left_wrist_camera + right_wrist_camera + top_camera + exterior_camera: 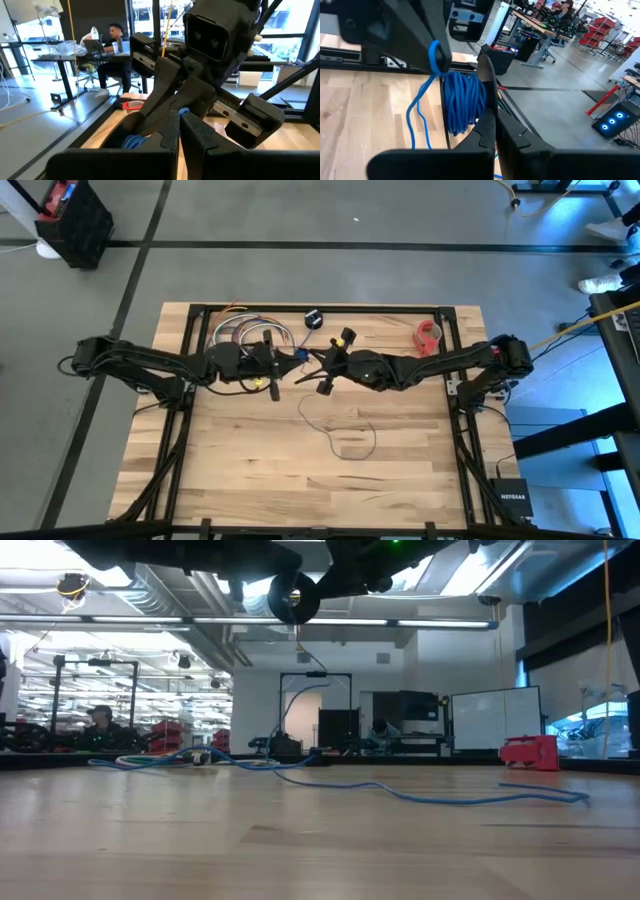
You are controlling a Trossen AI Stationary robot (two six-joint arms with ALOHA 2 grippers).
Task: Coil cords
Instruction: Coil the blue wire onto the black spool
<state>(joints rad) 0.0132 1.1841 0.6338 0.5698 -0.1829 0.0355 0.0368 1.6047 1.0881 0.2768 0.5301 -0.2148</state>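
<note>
Where the two dark arms are meeting above the middle of the pale wooden slatted table (250, 480), the left gripper (292, 360) and the right gripper (312, 368) are hanging almost tip to tip, both clear of the boards.

Left gripper: fingers (167, 132) are pressing together, and a bit of the thin, long blue cord (184, 111) is showing right at their tips, so the pinch is on the cord. More of it is bunching just beside those fingers.

Right gripper: fingers (487, 120) are lying flat against each other. A hanging bundle of cord turns (462, 100) is dangling just beside them, touching them. Whether a strand is caught between them is hard to judge from this angle; but the bundle is being held at these fingers.

Rest of the cord: a loose tail is dropping from the bundle to the table and lying in an open loop (345, 442) on the near side of the grippers. In the low view it is snaking flat across the boards (400, 790).

Small black round puck-like spool (313, 318) is sitting at the far edge, apart from both grippers. Bundle of thicker multicoloured cables (240, 330) is lying by the left arm. Small red object (429, 336) is sitting near the right arm.
</note>
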